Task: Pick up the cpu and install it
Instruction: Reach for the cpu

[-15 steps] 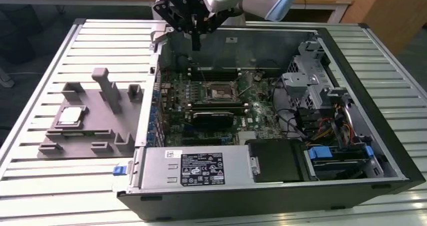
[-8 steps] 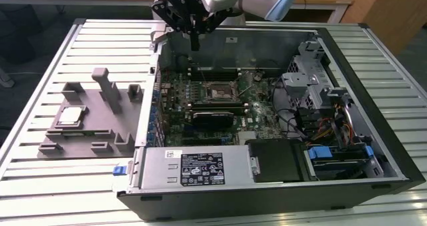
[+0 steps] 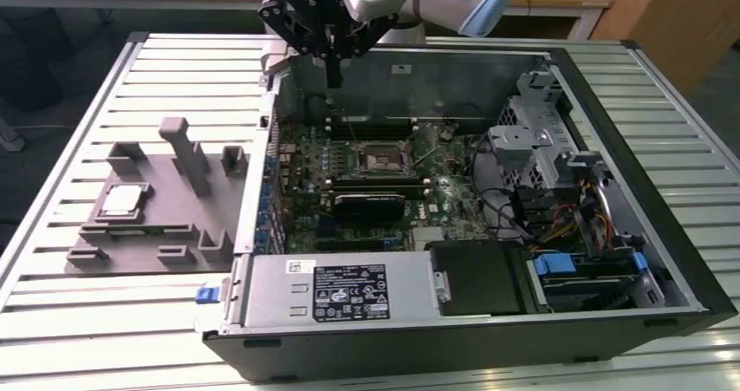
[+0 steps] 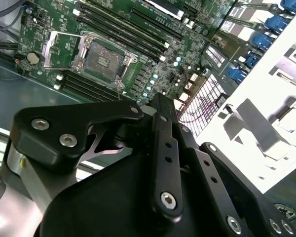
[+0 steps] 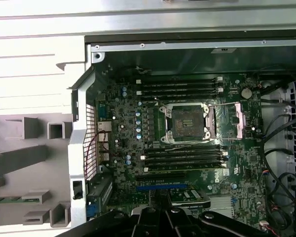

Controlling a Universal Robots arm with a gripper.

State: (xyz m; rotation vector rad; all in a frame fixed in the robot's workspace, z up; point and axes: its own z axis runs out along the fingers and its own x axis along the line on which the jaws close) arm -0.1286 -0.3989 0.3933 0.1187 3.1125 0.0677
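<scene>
1. Over the far wall of the open computer case [image 3: 463, 83], exterior view: the gripper [image 3: 333, 79] hangs with its fingers pointing down, drawn together and holding nothing. The cpu [image 3: 121, 202] lies flat, silvery top up, on the grey fixture [image 3: 185, 153] outside the case. It is well apart from the gripper, toward the exterior view's left and nearer the camera. Being square, it offers no long axis to align with. The socket [image 3: 382, 159] is vacant.
2. Second wrist view: the gripper [image 4: 158, 101] has its linkages closed up, with nothing clamped. The socket [image 4: 102, 59] lies beyond the tips, and its retaining plate is swung open.
3. First wrist view: the gripper [image 5: 160, 213] is over the motherboard, with the socket [image 5: 187, 123] uncovered and empty. The fixture [image 5: 19, 160] lies beyond the case side wall. Judgement: the pick-up is not yet made, and the gripper is nearer the socket than the cpu.
</scene>
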